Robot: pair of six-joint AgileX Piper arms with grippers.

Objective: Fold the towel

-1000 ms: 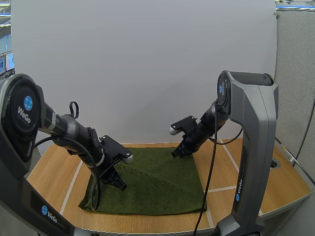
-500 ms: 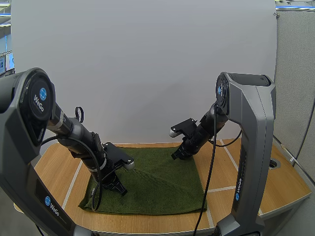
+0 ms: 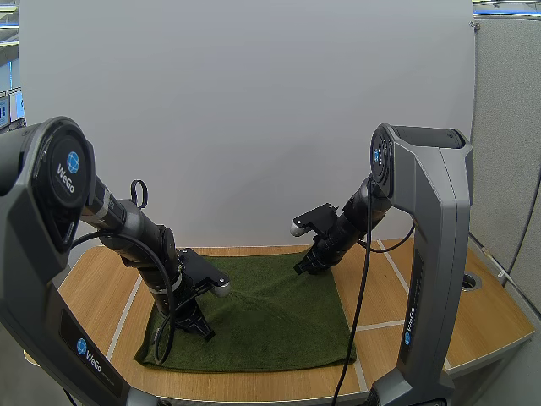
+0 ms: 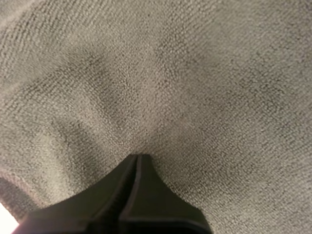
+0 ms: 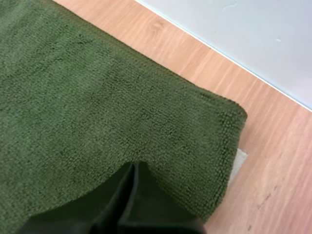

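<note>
Presently, smoothing step: towel (image 3: 279, 321) spread on table (image 3: 93, 288), left claw (image 3: 203, 330) pressing shut on the towel near its left edge, right claw (image 3: 303, 267) pressing shut on its far right corner; next, probably more smoothing.

One towel, one bench, two arms.
We count a single green towel (image 3: 270, 313) on a single wooden bench (image 3: 93, 288). We count two arms, the left arm (image 3: 127, 230) and the right arm (image 3: 427, 211). Each carries one end effector, which makes two: the left end effector (image 3: 203, 331) and the right end effector (image 3: 303, 267). Each has two black fingers (image 4: 114, 200), four in all.
</note>
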